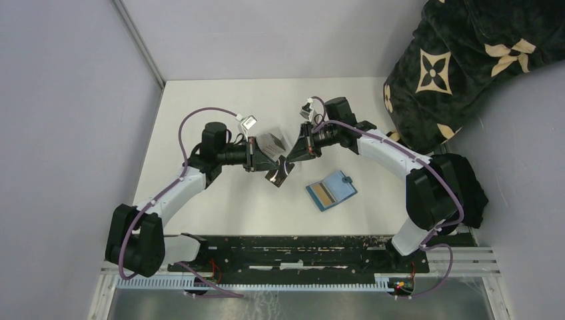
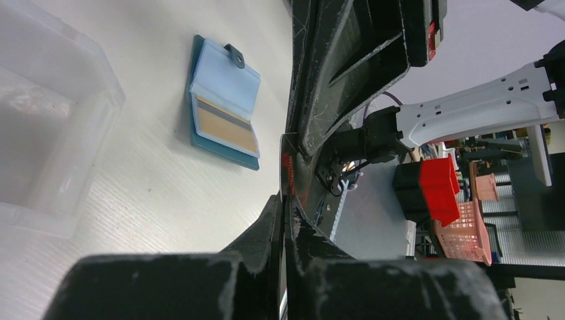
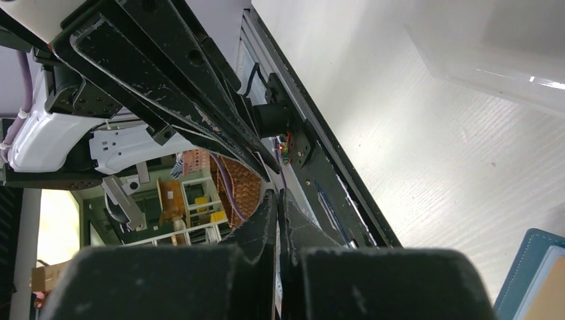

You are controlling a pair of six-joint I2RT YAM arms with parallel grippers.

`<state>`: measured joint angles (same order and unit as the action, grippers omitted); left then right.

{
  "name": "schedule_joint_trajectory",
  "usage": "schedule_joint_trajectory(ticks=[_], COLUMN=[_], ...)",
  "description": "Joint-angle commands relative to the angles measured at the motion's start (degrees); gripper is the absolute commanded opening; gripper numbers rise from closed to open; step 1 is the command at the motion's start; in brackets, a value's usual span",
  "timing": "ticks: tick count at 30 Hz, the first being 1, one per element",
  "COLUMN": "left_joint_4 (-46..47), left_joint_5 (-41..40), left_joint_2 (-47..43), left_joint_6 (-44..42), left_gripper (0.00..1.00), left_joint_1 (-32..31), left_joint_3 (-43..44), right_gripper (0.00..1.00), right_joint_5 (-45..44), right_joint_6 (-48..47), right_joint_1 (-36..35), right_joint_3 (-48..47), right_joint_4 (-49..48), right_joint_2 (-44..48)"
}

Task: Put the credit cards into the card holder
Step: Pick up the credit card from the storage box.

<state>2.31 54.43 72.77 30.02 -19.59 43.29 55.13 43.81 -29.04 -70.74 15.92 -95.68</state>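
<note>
A dark credit card [image 1: 278,176] hangs above the table's middle, pinched from both sides. My left gripper [image 1: 271,171] is shut on it from the left and my right gripper [image 1: 288,162] is shut on it from the right. In the left wrist view the card [image 2: 287,167] shows edge-on between my shut left gripper [image 2: 285,200] and the right arm's fingers. My right gripper [image 3: 276,197] is likewise shut on a thin edge. The teal card holder [image 1: 331,190] lies open on the table to the right, with a gold card [image 2: 226,127] in a pocket of the holder [image 2: 223,103].
A clear plastic tray [image 1: 270,142] stands just behind the two grippers and shows as well in the left wrist view [image 2: 53,133]. A dark patterned blanket [image 1: 460,60] fills the back right corner. A black rail [image 1: 293,253] runs along the near edge.
</note>
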Motion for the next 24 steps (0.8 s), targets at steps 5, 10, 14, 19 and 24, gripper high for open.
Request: schedule_joint_trajectory(ticks=[5,10,14,19,24], left_joint_4=[8.19,16.17,17.11,17.26,17.05], left_joint_5=[2.35,-7.06,-18.77,-38.12,-58.22], left_joint_2=[-1.07,-4.41,-7.63,-8.86,-3.71], left_joint_6=[6.15,14.06,18.1,23.95,30.96], left_gripper=[0.03,0.03,0.03,0.03,0.03], left_joint_1=[-0.45,-1.42,-5.1,-15.11,-27.48], left_joint_3=[-4.47,-9.99,-12.16,-12.94,-10.08], right_gripper=[0.07,0.43,0.5,0.5,0.42], right_joint_5=[0.75,-12.13,-25.17,-45.64,-62.23], right_joint_6=[3.89,-8.53,-12.65,-13.75,-13.9], right_joint_1=[1.13,1.45,1.48,1.52,1.52], right_joint_3=[-0.98,-4.42,-4.01,-1.54,-0.04], right_joint_4=[-8.03,9.14,15.2,20.63,25.26], right_joint_2=[-0.69,2.25,6.44,11.18,11.61])
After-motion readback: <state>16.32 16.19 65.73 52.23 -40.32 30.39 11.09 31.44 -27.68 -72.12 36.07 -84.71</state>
